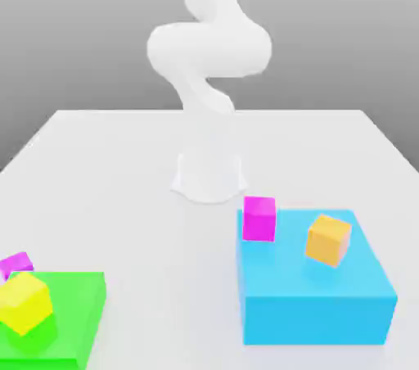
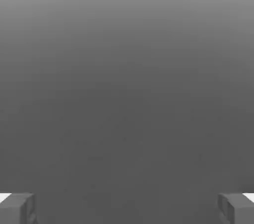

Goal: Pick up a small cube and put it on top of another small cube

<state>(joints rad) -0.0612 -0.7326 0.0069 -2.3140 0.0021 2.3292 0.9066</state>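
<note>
- From the hand view I have my pincer (image 2: 127, 208) spread wide, one fingertip (image 2: 17, 208) at each edge of the picture and nothing between them; past them lies plain grey, so no cube sits under the pincer.
- In the exterior view the arm (image 1: 209, 49) stands upright over its base (image 1: 209, 176), and I judge the pincer to be well above and apart from every cube.
- Nearest the base is the magenta cube (image 1: 259, 218), at the corner of the blue block (image 1: 315, 286); the orange cube (image 1: 328, 239) sits close beside it on the same block, tilted.
- Farther off, the yellow cube (image 1: 24, 303) rests on the green block (image 1: 57, 319), with a second magenta cube (image 1: 16, 263) just behind it.
- My plan: bring the pincer down over the magenta cube at the corner, square the fingers to its faces, keep them wide until they straddle it, then close.
- Caution: the tilted orange cube makes a poor seat; I would centre carefully.
</note>
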